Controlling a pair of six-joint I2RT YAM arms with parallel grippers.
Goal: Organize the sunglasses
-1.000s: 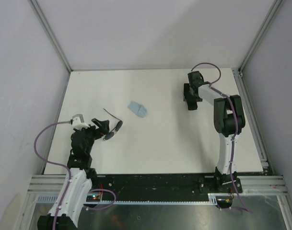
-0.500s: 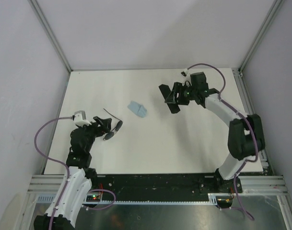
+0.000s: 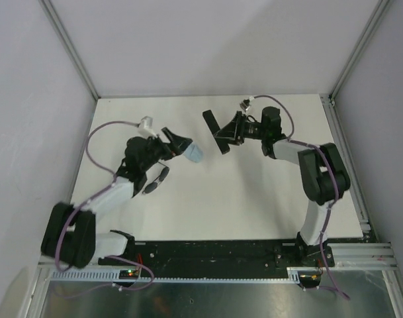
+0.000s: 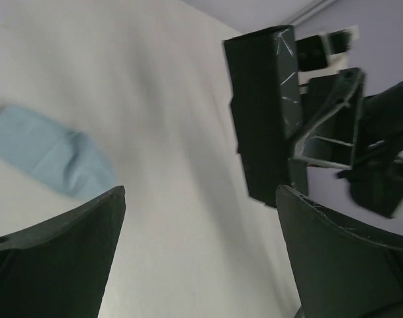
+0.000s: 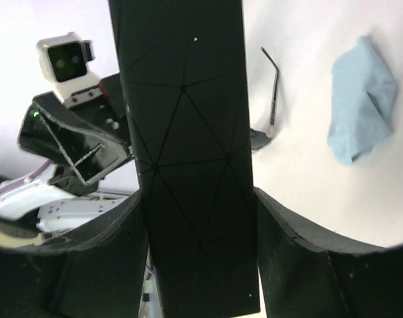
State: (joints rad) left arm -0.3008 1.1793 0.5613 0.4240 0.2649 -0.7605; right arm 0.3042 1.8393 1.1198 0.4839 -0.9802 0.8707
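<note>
The small dark-framed sunglasses [image 3: 157, 179] are lying on the white tabletop [image 3: 254, 199], on the near side of the light blue folded cloth [image 3: 195, 154], under the left forearm. The left arm is being stretched forward, its pincer [image 3: 182, 146] released and spread wide just beside the cloth, seemingly to reach the black case. Beyond the cloth, to its right, the black rectangular case [image 3: 216, 132] is being grasped by the right pincer [image 5: 198, 199] and held tilted off the tabletop, probably to receive the sunglasses. The right arm is being folded inward.

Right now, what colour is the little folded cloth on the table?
Light blue. The cloth shows best in the right wrist view.
</note>
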